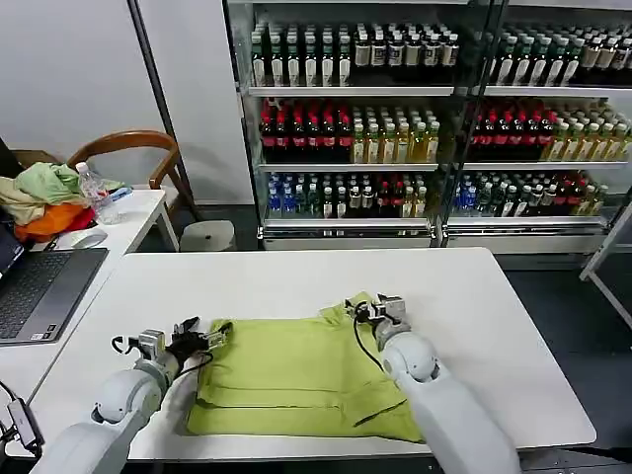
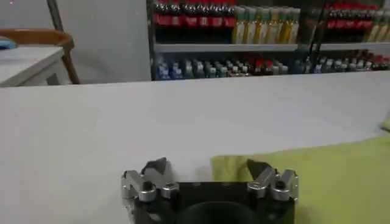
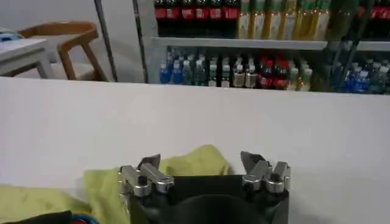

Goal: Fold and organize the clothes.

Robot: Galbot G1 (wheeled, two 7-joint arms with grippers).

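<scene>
A: Fingers on your left gripper point(image 1: 203, 334) and right gripper point(image 1: 367, 309) stand apart, holding nothing.

B: And the T-shirt point(image 1: 296, 380)?

A: Folded on the desk point(image 1: 296, 276), between them, at the near edge. Drag it and it could slide off; far side gives open room.
</scene>
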